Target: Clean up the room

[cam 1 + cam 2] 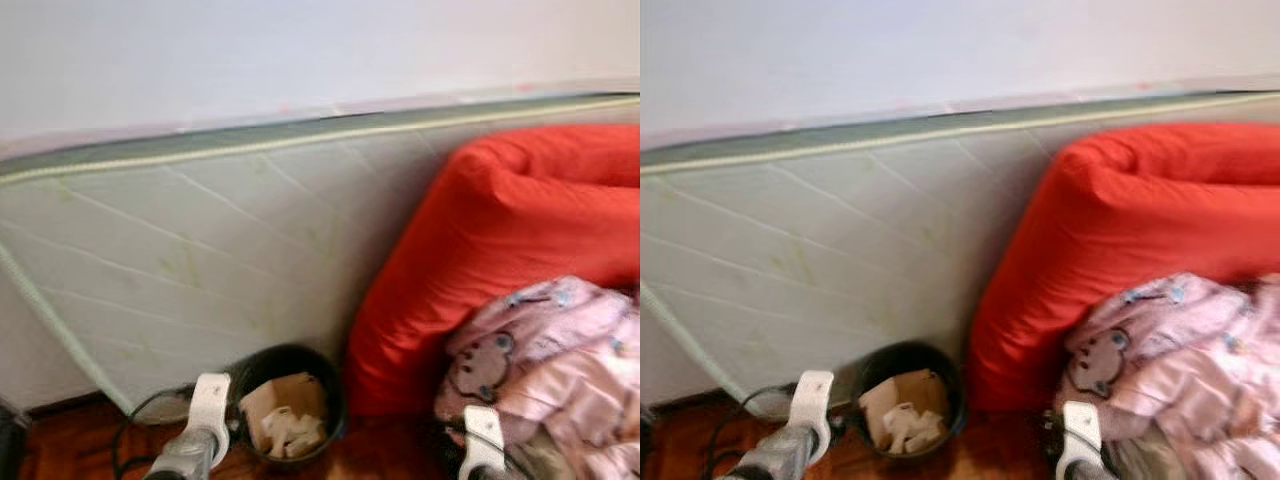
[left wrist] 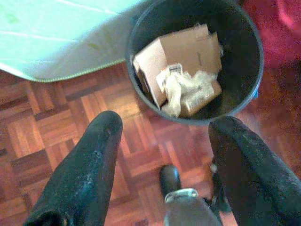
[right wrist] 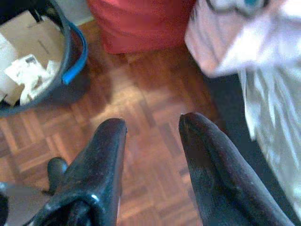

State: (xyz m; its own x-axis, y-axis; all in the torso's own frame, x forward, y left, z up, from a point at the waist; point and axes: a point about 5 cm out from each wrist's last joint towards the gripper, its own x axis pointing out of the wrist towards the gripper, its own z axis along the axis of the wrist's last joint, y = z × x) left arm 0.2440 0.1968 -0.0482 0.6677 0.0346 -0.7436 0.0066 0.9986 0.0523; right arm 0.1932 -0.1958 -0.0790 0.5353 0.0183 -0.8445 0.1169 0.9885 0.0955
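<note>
A black round bin (image 1: 288,405) stands on the parquet floor against the leaning mattress (image 1: 190,260); it holds cardboard pieces (image 2: 188,52) and crumpled paper (image 2: 181,89). My left gripper (image 2: 164,127) hangs open well above the floor in front of the bin, nothing between its fingers. My right gripper (image 3: 153,122) is open over bare parquet, between the bin (image 3: 42,56) and a pink printed garment (image 1: 550,370). The garment lies bunched beside a big red cushion (image 1: 500,240).
A pale quilted mattress leans on the white wall behind everything. A black cable (image 1: 135,430) loops from my left gripper's arm, left of the bin. Light fabric and a dark mat (image 3: 263,141) lie under the garment at the right. Parquet floor (image 2: 51,122) shows in front.
</note>
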